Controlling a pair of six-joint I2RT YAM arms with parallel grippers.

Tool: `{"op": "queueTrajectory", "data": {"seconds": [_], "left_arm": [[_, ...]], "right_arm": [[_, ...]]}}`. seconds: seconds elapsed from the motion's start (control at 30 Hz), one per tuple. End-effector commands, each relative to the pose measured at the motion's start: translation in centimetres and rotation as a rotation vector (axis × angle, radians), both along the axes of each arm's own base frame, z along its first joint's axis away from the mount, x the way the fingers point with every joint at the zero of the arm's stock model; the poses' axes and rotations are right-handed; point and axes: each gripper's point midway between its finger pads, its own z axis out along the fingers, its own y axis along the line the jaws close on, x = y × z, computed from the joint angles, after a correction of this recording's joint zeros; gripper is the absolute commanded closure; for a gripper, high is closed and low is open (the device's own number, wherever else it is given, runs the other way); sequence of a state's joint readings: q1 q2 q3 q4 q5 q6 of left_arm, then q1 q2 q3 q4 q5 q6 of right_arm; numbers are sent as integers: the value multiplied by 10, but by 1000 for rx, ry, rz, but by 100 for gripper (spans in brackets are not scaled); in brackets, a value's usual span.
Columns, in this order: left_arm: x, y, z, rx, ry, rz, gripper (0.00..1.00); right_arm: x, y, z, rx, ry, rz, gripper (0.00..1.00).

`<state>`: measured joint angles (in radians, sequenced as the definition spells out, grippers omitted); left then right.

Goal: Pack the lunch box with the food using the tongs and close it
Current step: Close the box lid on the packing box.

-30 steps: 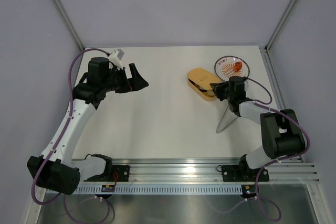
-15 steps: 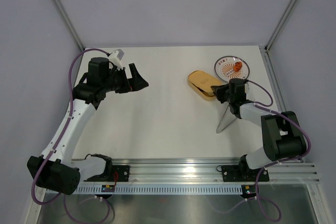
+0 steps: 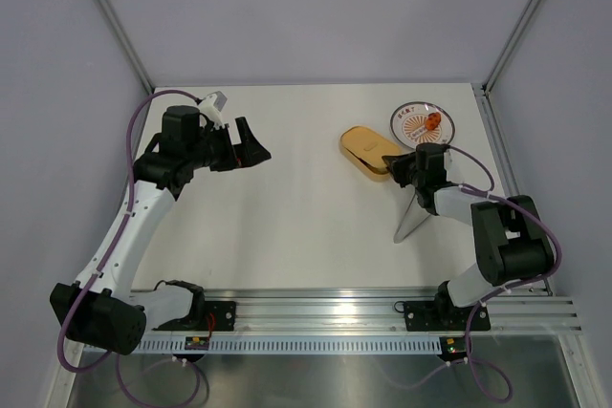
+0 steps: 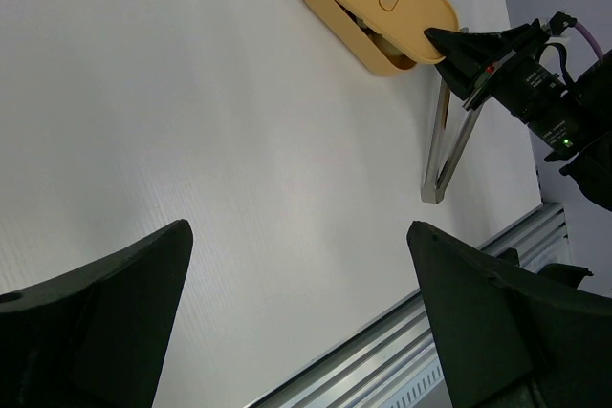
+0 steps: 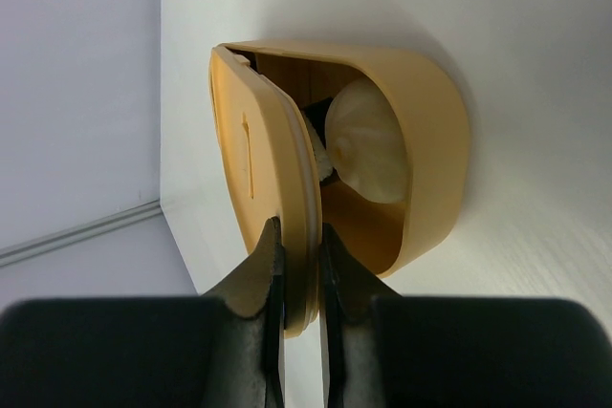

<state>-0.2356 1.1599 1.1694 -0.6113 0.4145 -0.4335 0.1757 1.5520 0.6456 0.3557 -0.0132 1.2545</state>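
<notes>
Lunch box (image 3: 356, 156) sitting far right by plate (image 3: 409, 124), food (image 5: 368, 140) inside; R gripper (image 3: 389, 162) pinching edge of its lid (image 5: 256, 164), ajar. Tongs (image 3: 412, 218) lying just nearer. L gripper (image 3: 252, 145) hanging far left, jaws wide.

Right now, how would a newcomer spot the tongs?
On the table's far right, the right gripper pinches the mustard lunch box lid. Toward the near edge lie the tongs: a slim silver V, unlike the oval box and round plate.
</notes>
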Motion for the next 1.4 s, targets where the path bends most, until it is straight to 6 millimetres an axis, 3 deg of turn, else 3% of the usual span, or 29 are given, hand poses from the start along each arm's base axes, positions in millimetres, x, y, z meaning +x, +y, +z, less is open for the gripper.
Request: {"op": "queueTrajectory", "data": {"seconds": [0.0,0.13,0.37,0.5,0.7,1.0,1.37], "left_arm": [[5,-1,10,-6,-57,-10,1],[5,-1,9,-7,-50,-11,1],[7,-3,8,-16,-47,-20,1],[7,-5,8,-20,-48,-23,1],[8,-6,8,-28,-45,-25,1],[8,-6,6,-28,-44,-29,1],[8,-6,4,-23,-41,-31,1]], "right_arm": [[-11,0,-27,-26,81,20,95],[-12,0,-27,-33,83,22,81],[-12,-2,-14,-67,81,37,45],[-12,-2,-5,-89,81,49,36],[-11,-8,14,-145,82,49,31],[-21,-16,17,-247,248,93,23],[-28,-25,23,-319,257,110,21]]}}
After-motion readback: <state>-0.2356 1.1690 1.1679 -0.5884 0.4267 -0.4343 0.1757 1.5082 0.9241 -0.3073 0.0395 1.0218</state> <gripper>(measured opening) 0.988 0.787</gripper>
